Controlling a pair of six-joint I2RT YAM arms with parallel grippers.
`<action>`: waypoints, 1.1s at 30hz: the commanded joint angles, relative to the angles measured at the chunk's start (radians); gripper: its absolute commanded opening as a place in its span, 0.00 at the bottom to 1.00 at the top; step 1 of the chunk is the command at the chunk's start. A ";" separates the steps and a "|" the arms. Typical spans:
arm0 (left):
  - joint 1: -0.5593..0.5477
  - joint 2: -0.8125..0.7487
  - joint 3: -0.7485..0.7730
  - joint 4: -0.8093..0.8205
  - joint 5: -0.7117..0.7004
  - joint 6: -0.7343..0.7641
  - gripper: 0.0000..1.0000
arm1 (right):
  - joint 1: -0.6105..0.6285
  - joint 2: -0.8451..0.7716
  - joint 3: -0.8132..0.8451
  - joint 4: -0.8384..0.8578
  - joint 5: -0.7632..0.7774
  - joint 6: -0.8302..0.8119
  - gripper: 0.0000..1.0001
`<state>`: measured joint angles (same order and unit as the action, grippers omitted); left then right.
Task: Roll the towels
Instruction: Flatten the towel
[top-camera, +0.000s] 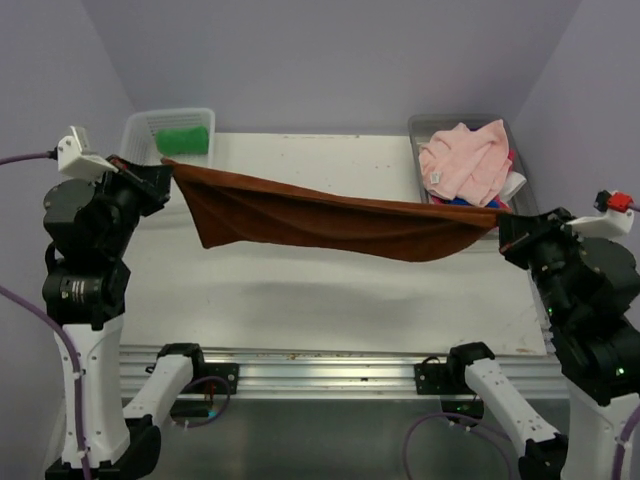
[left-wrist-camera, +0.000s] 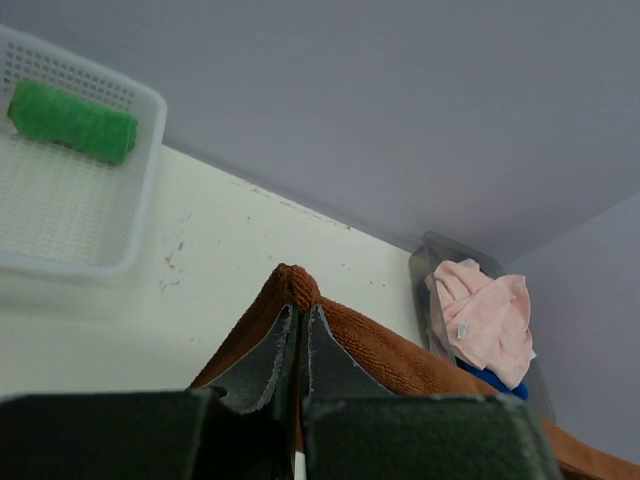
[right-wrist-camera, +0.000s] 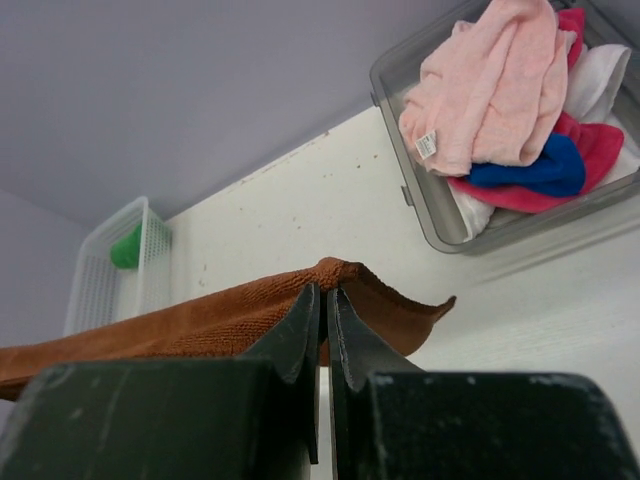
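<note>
Rust-brown towel is held in the air between the two arms and spans most of the desk from left to right.

Left claw: fingers pinched tight on the towel's left end. In the left wrist view the two dark pads meet, with brown terry bunched over their tips.

Right claw: also pinched narrow, on the towel's right end. In the right wrist view the cloth drapes over the fingertips and a short corner hangs free to the right.

The upper edge of the towel is pulled nearly taut and slopes from the far left down to the near right. Below that edge the cloth sags in a shallow belly, lowest right of centre. It does not touch the desk, and a soft shadow lies under it.

Far left corner: white mesh basket with one green towel inside, rolled into a tight cylinder and lying across the basket.

Far right corner: clear grey tray holding a loose heap. A pale pink towel is on top with a small white label showing. Under it are a blue towel, a magenta towel and a white towel, all crumpled and unrolled.

The desk surface is white, with small dark specks toward the far side.
</note>
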<state>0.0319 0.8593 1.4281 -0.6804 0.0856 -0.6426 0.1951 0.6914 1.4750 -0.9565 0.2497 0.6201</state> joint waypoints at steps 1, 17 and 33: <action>0.003 -0.075 0.052 -0.019 -0.043 0.040 0.00 | -0.005 -0.042 0.083 -0.119 0.043 -0.057 0.00; -0.021 -0.252 -0.001 -0.099 -0.233 0.066 0.00 | -0.005 -0.139 0.125 -0.332 0.046 -0.045 0.00; -0.021 0.268 -0.486 0.248 -0.179 -0.002 0.00 | -0.003 0.279 -0.525 0.311 0.000 -0.016 0.00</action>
<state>0.0051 1.0916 0.9245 -0.5709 -0.0792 -0.6228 0.1951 0.8856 0.9592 -0.8429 0.2176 0.6197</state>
